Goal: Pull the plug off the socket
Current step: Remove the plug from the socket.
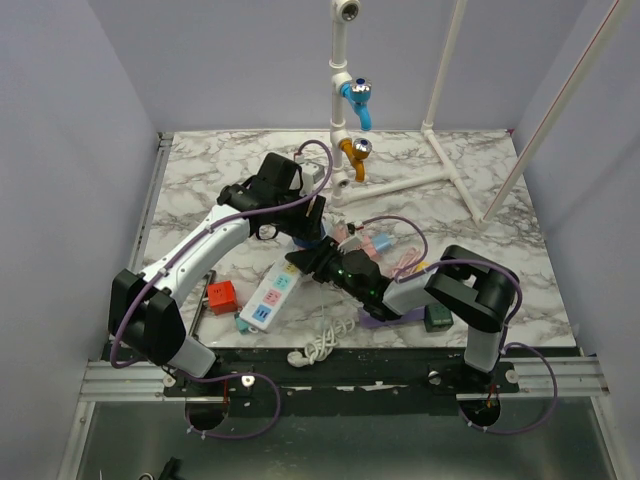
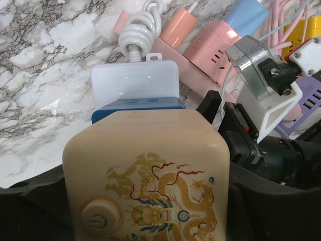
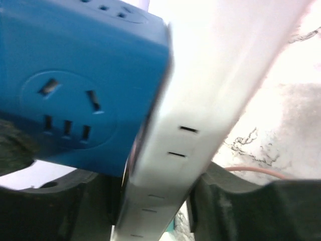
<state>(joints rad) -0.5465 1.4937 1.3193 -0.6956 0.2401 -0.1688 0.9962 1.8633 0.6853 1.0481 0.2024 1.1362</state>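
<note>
At the strip (image 1: 268,298) — right arm (image 1: 412,290) folded

Robotics laboratory test cell. Indicators: left arm (image 1: 215,235) and right arm (image 1: 470,295) mounted by an aluminium extrusion rail (image 1: 120,380) along the bottom edge. Plain grey panels (image 1: 60,150) enclose the marble-patterned tabletop (image 1: 200,190). At upper centre, a white PVC pipe frame (image 1: 340,45) carries a blue tap (image 1: 358,97) and an orange tap (image 1: 355,155).

No legible words, brands or numbers found. Signs only: power symbol embossed on round button (image 2: 100,217) of beige plug (image 2: 145,140); dragon drawing (image 2: 160,193) printed on same face.
</note>
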